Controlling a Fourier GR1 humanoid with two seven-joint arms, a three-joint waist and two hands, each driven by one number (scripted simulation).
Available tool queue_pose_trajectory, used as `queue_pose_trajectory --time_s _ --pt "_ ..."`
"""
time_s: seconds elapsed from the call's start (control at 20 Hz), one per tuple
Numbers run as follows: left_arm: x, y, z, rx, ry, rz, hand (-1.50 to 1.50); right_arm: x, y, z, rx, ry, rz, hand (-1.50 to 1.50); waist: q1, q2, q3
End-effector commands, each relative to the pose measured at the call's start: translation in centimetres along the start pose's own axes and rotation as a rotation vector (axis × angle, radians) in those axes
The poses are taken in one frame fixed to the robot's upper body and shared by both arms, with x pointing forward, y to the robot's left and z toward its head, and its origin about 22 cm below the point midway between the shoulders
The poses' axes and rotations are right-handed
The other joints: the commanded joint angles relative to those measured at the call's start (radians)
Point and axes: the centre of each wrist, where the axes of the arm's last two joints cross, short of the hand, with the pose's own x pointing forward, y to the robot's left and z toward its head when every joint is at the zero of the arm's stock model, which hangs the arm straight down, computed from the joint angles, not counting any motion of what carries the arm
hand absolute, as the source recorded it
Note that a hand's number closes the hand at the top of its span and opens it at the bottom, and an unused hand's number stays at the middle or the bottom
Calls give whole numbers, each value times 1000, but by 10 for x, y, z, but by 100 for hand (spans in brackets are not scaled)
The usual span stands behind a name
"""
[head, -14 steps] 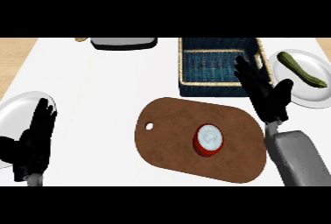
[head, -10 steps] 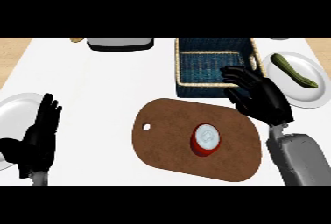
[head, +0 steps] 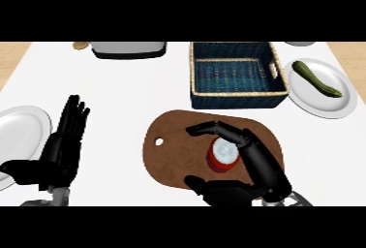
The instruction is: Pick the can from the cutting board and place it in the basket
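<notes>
Head view: red can stands upright on the brown cutting board, between the curled fingers and thumb of the right hand, which arch over its top; contact cannot be told. Beyond those fingertips sits the blue basket. Left hand rests flat, fingers straight, beside a white plate.

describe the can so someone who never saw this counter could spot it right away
Find the brown cutting board in the middle of the white counter, just in front of the blue basket. The can stands on the board's right half: a short red cylinder with a pale round top. It is the only thing on the board, with the right hand curving around it.
</notes>
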Motion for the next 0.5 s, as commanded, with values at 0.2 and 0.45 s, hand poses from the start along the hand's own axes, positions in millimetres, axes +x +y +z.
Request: queue_pose_trajectory --time_s 0.2,0.45 --pt "1 8 -2 23 -17 -3 0 24 -13 15 -334 190 473 -150 -33 -13 -9" --pt "-12 3 9 8 1 -6 0 49 -35 25 -284 441 782 -150 -28 -10 -10"
